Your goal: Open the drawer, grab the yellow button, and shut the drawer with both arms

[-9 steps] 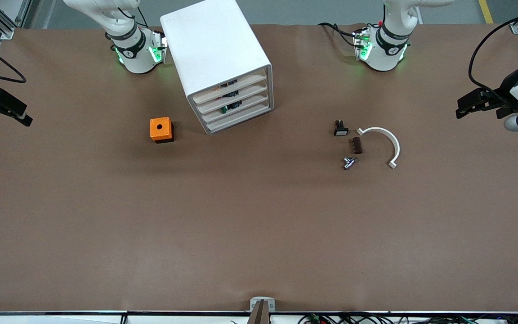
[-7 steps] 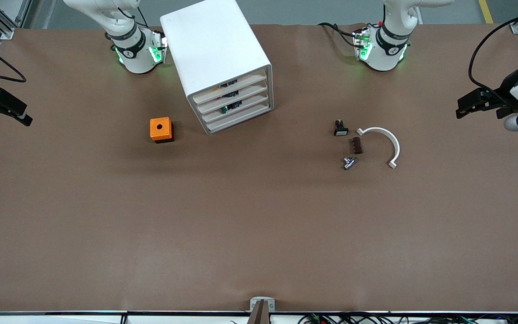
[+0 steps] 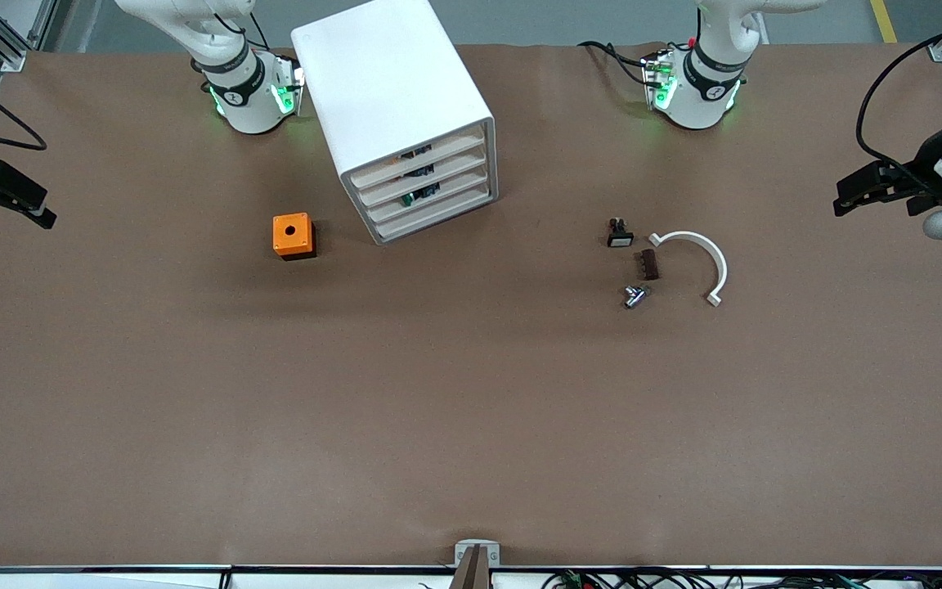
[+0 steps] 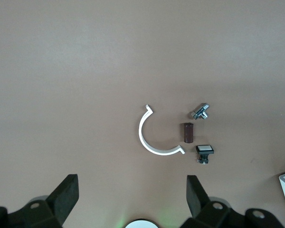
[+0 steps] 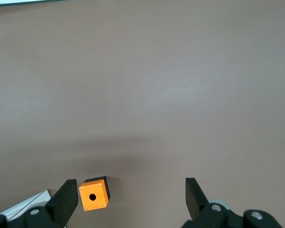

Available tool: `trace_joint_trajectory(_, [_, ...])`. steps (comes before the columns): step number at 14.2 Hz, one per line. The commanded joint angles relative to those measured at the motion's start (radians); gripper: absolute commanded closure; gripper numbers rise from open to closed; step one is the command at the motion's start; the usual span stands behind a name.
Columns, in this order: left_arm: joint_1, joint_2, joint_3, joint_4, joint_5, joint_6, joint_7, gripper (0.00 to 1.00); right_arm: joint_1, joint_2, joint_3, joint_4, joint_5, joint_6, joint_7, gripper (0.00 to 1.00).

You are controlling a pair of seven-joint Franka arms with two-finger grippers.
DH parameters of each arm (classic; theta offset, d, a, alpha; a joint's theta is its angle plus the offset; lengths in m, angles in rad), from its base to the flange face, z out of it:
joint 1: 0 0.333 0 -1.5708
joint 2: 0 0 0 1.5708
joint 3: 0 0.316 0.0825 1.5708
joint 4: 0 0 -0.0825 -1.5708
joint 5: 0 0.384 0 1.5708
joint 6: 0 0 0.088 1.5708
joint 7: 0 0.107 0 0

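Note:
The white cabinet [image 3: 393, 106] stands near the right arm's base, and its uppermost drawer [image 3: 422, 157] is shut like the three below it. I cannot make out the button; only small dark and coloured bits show in the slots between the drawers. My left gripper [image 3: 841, 200] hovers open over the table's edge at the left arm's end, and its wrist view shows the small things lying on the table ahead of its fingers [image 4: 66, 192]. My right gripper [image 3: 46, 209] hangs open over the right arm's end of the table, with nothing between its fingers [image 5: 65, 197].
An orange cube with a hole [image 3: 293, 236] [image 5: 93, 195] sits beside the cabinet toward the right arm's end. Toward the left arm's end lie a black button with a white face [image 3: 619, 235] [image 4: 204, 151], a brown piece [image 3: 648, 264], a metal part [image 3: 634, 295] and a white arc [image 3: 721, 266].
The left gripper has drifted slightly outward toward its end of the table. The right gripper has barely shifted. Nothing on the table has moved.

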State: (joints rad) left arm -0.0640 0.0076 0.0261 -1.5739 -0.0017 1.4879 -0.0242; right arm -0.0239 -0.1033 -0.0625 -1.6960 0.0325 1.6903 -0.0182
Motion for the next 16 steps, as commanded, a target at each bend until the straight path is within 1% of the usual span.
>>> trace_joint_trajectory(1, [0.013, 0.006, 0.001, 0.008, 0.009, -0.017, 0.004, 0.00, -0.027, -0.010, 0.016, -0.008, -0.009, -0.014, -0.003, 0.00])
trace_joint_trajectory(7, [-0.003, 0.069, -0.008, 0.005, 0.009, -0.017, -0.002, 0.00, -0.036, -0.004, 0.016, -0.008, -0.013, -0.021, -0.019, 0.00])
trace_joint_trajectory(10, [-0.039, 0.103, -0.011, 0.008, 0.009, -0.015, -0.008, 0.00, -0.034, -0.003, 0.016, -0.008, -0.014, -0.021, -0.019, 0.00])
trace_joint_trajectory(12, [-0.049, 0.135, -0.024, 0.011, -0.006, -0.015, -0.019, 0.00, -0.030, -0.003, 0.016, -0.008, -0.042, -0.021, -0.019, 0.00])
trace_joint_trajectory(14, [-0.066, 0.161, -0.035, 0.009, -0.059, -0.017, -0.118, 0.00, -0.028, -0.003, 0.018, -0.008, -0.046, -0.021, -0.017, 0.00])
trace_joint_trajectory(16, [-0.124, 0.205, -0.051, 0.011, -0.066, -0.017, -0.292, 0.00, -0.028, -0.003, 0.018, -0.010, -0.046, -0.023, -0.014, 0.00])
